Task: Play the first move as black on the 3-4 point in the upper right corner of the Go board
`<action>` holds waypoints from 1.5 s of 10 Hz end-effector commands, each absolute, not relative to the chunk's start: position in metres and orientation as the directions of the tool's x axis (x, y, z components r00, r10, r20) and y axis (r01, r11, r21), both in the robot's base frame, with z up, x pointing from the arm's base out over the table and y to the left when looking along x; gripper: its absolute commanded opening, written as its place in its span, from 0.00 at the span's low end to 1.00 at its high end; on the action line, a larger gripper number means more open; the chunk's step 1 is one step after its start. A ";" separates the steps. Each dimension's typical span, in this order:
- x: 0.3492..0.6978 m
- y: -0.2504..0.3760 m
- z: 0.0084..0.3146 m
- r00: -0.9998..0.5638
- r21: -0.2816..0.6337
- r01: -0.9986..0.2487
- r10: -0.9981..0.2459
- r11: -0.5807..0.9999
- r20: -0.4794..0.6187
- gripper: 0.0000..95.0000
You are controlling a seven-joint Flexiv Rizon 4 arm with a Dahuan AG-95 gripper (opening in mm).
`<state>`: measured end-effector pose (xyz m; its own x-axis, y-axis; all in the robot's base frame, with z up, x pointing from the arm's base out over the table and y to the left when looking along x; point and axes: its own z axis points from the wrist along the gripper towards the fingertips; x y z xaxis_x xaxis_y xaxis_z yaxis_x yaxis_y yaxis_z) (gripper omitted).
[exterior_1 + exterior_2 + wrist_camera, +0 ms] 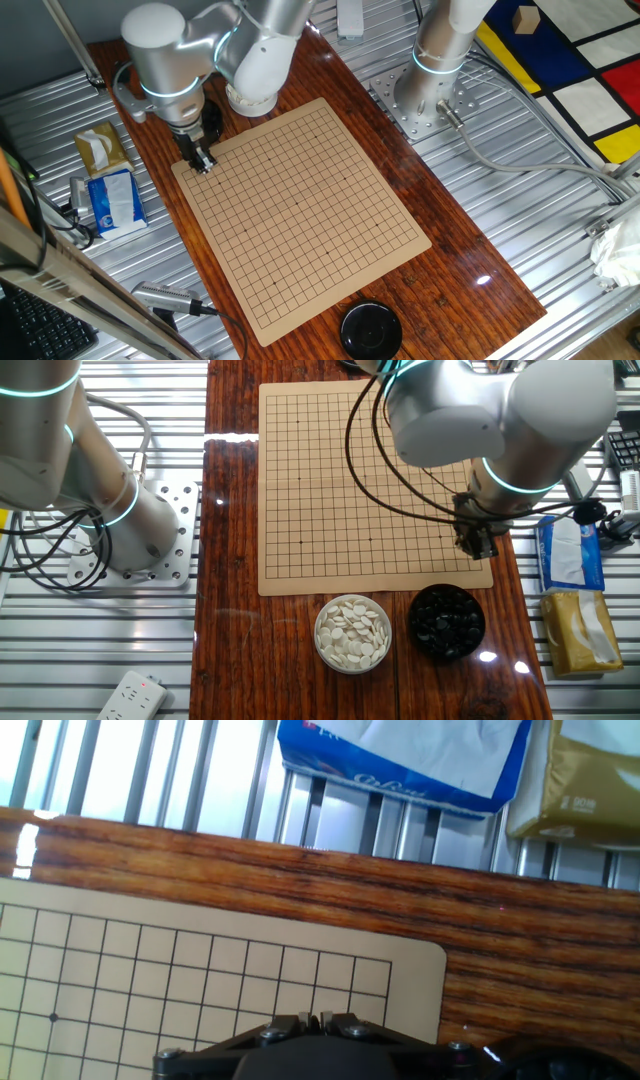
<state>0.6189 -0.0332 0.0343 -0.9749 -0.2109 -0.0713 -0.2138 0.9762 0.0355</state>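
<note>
1. In the other fixed view, the bowl of white stones (352,633) is seen at 6 o'clock of the board (330,490); the bowl of black stones (446,622) lies at 5 o'clock of it.
2. The end effector (478,546) is placed over the board corner nearest that bowl; its fingers (318,1020) are drawn nearly together, and a held black stone cannot be told.
3. Placing is judged in hand; lowering onto the 3-4 point (434,522) is called for.
4. One fixed view shows the finger gap; only the fixed views show the bowls.

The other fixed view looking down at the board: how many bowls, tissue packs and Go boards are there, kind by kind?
Bowls: 2, one of white stones, one of black stones
Tissue packs: 2, blue, gold
Go boards: 1
Total: 5
</note>
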 end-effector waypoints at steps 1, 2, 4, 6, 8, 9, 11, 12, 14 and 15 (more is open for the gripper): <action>0.618 -0.034 0.032 -0.974 0.031 -0.216 -0.213 0.976 -0.076 0.00; 0.617 -0.034 0.030 -0.974 0.030 -0.217 -0.214 0.976 -0.078 0.00; 0.618 -0.034 0.029 -0.973 0.029 -0.218 -0.216 0.975 -0.080 0.00; 0.621 -0.033 0.028 -0.973 0.029 -0.219 -0.216 0.975 -0.082 0.00; 0.624 -0.032 0.028 -0.974 0.028 -0.216 -0.213 0.976 -0.082 0.00; 0.624 -0.032 0.028 -0.973 0.027 -0.216 -0.214 0.976 -0.082 0.00; 0.624 -0.032 0.026 -0.973 0.027 -0.217 -0.215 0.976 -0.082 0.00; 0.624 -0.031 0.025 -0.973 0.027 -0.217 -0.215 0.976 -0.083 0.00; 0.624 -0.031 0.025 -0.972 0.026 -0.221 -0.218 0.975 -0.084 0.00; 0.625 -0.031 0.024 -0.972 0.026 -0.221 -0.218 0.975 -0.084 0.00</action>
<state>0.6238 -0.0299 0.0236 -0.9725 -0.2175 -0.0831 -0.2203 0.9751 0.0263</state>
